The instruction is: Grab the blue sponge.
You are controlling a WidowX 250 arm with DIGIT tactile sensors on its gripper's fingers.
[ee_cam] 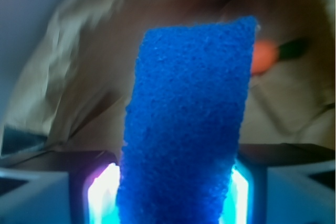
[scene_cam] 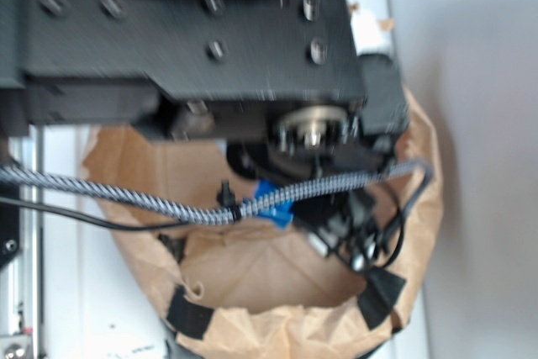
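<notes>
The blue sponge (ee_cam: 184,124) fills the middle of the wrist view, standing upright between the 2 jaws, which pinch it from 9 and 3 o'clock at its lower end; the gripper (ee_cam: 176,198) shows there only as pale blocks with a bright glow along each inner edge. The sponge's top corner leans slightly toward 1 o'clock. Behind it, at about 2 o'clock, a blurred orange carrot (ee_cam: 264,57) with a dark green stem lies on crumpled brown paper, partly hidden by the sponge's right edge. In the exterior view the black arm (scene_cam: 193,39) spans the upper half of the frame and blocks most of what lies beneath. Below it sits a brown paper bag (scene_cam: 252,275), open at the top, with its rim rolled down and 2 black patches at roughly 7 and 5 o'clock on the near rim. A small piece of blue shows at the centre, inside the bag's mouth, just under the arm. A braided black-and-white cable (scene_cam: 126,195) runs across from 9 o'clock toward 3 o'clock, passing directly over that blue patch, and thinner black wires (scene_cam: 391,224) loop at 4 o'clock beside it. The bag stands on a white bench (scene_cam: 76,292), with a grey wall (scene_cam: 479,166) toward 3 o'clock. The exterior view is blurred.
</notes>
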